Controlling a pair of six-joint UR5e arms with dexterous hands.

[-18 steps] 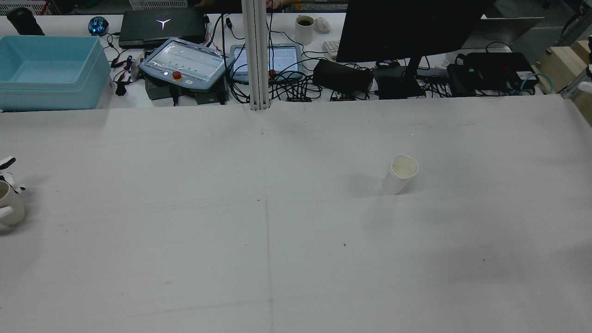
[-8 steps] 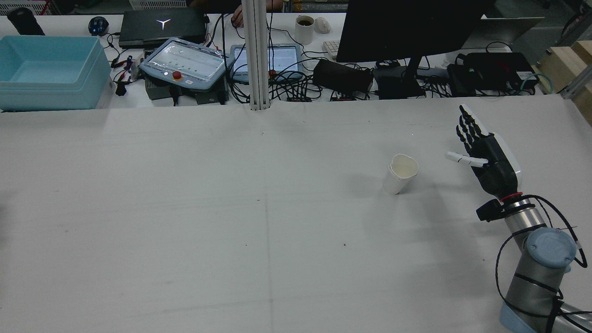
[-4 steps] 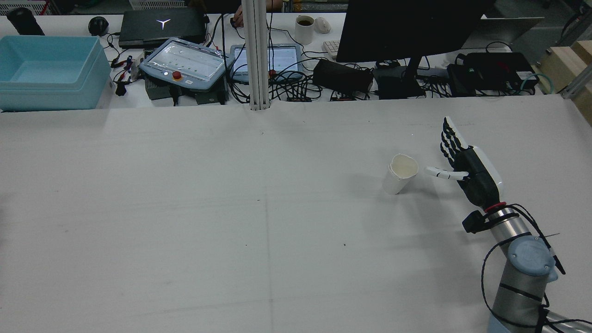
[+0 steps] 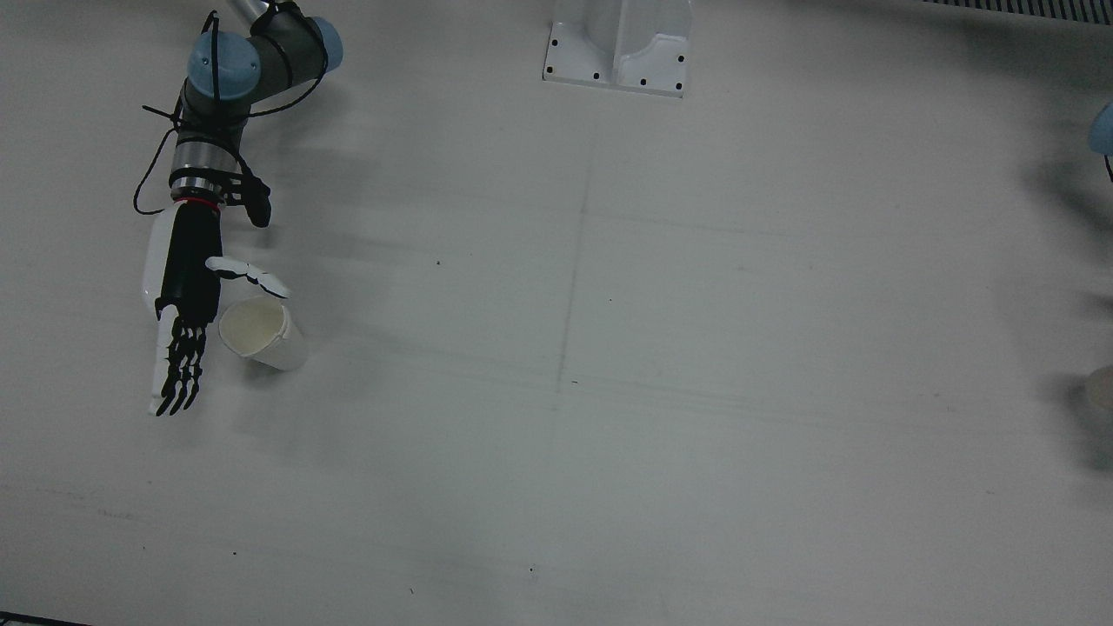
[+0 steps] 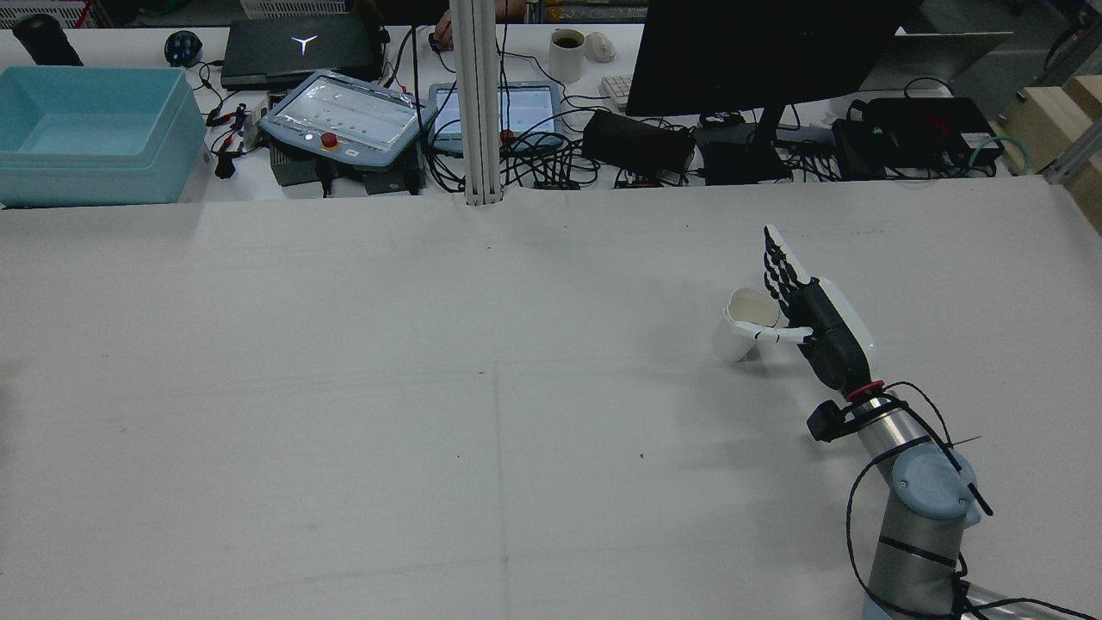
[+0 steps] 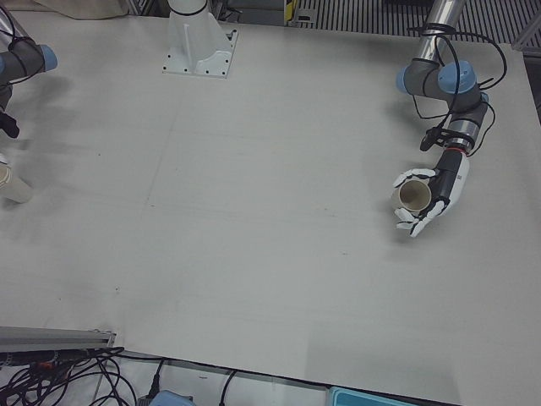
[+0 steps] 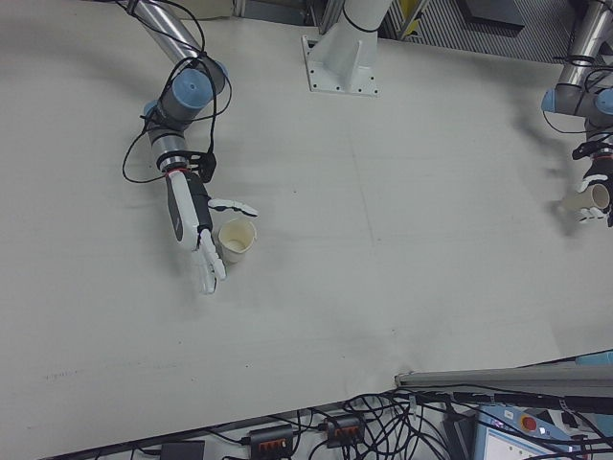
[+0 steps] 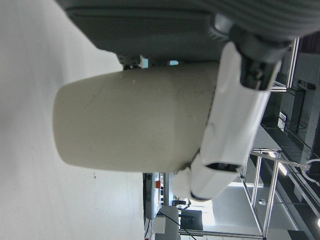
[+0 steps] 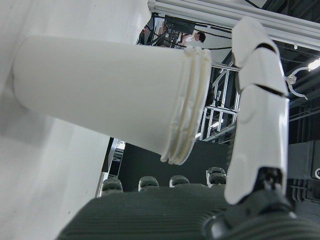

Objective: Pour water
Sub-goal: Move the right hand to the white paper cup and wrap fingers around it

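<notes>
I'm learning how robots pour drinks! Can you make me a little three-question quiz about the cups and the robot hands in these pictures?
1. True or false: the right robot hand has already lifted the white paper cup off the table.
2. The left robot hand is wrapped around which thing? A) a blue bin B) a tan cup C) a keyboard
3. Fill in: the right robot hand's fingers are spread ____, not closed.

Key:
1. False; the cup stands on the table, the hand right beside it.
2. B
3. Open
</notes>
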